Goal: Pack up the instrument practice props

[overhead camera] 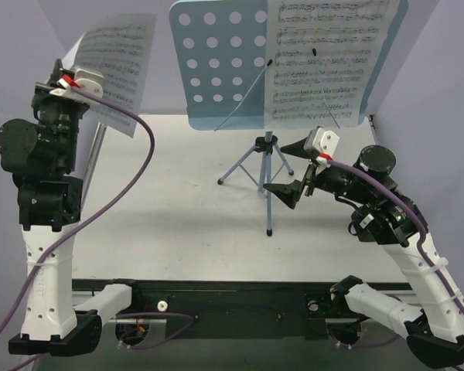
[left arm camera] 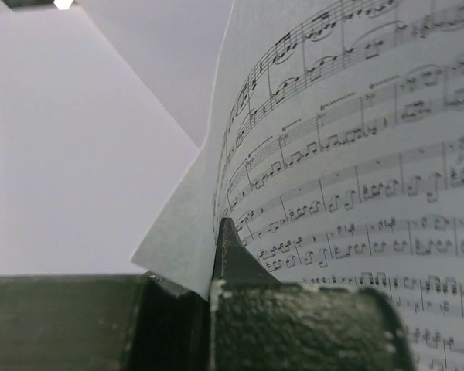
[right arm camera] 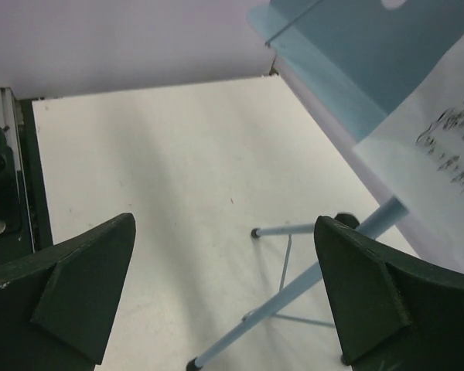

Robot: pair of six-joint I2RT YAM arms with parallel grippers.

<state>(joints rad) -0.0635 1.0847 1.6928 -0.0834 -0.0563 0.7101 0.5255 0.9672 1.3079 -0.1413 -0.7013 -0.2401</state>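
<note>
Pinching sheet-music page (overhead camera: 112,66) by its edge, my left pincer (overhead camera: 68,83) clamped on it, held high over table's (overhead camera: 178,239) far-left corner. Paper light, floppy, bows; grip near edge, avoid creasing. My right pincer (overhead camera: 288,170) gapes wide, empty, just beside music stand (overhead camera: 224,69) pole, over table's middle. Stand light, top-heavy, tippy; take pole, not thin legs. Second page (overhead camera: 325,54) rests on stand, held by thin wire arm.

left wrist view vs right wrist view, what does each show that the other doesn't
Only left wrist: the left gripper shut on a held page, seen close up. Only right wrist: the open right gripper, the blue music stand, its tripod legs, a second page on the stand, and the table. Both: a pale wall and printed music, on different pages.
</note>
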